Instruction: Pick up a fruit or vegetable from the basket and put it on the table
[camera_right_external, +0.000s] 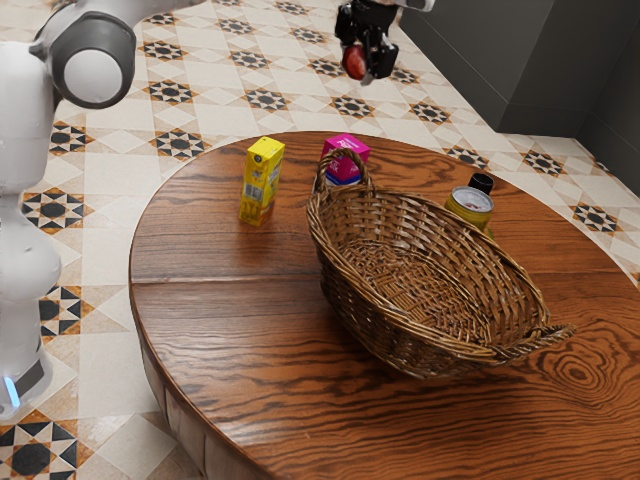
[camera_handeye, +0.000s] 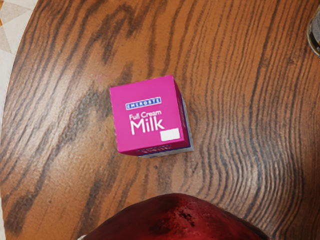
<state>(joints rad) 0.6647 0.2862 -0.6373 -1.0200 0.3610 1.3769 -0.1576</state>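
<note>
- A red fruit (camera_right_external: 354, 62), apparently an apple, hangs aloft in the black tool (camera_right_external: 367, 60), whose two fingers are clamped on its sides, clear of the wicker basket (camera_right_external: 448, 236).
- Below the tool, and a little off to one side of the fruit, stands a pink milk carton (camera_handeye: 145, 115); a yellow carton (camera_right_external: 261, 182) and a can (camera_right_external: 469, 205) stand farther off.
- The step in hand looks to be the set-down: best to shift the tool over bare wood of the table (camera_right_external: 215, 335) beside the pink carton, then descend straight and slowly.
- The grip should open only once the fruit touches wood; a drop could send its round skin rolling or topple the carton.
- The white arm (camera_right_external: 95, 60) reaches in from the exterior view's left, its hand high, fingers pointing down.
</note>
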